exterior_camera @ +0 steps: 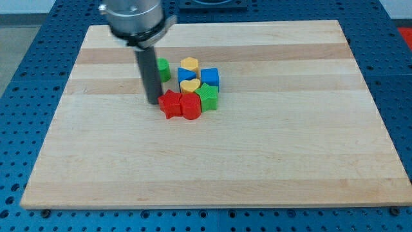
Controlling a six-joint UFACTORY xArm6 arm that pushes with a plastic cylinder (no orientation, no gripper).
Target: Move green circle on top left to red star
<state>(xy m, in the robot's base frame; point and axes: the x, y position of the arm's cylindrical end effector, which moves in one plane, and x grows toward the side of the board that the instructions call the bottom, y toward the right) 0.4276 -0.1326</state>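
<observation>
The green circle (163,69) sits left of the block cluster, partly hidden behind the rod. The red star (170,104) lies at the cluster's lower left, below the green circle. My tip (152,102) rests on the board just left of the red star and below the green circle, very close to the star's left edge. The rod rises from there toward the view's top.
A red block (191,106) touches the star's right side. A green star (208,96), a yellow heart (189,86), a blue block (210,78), a yellow hexagon (189,64) and another blue block (187,75) form the cluster. The wooden board (270,148) lies on a blue perforated table.
</observation>
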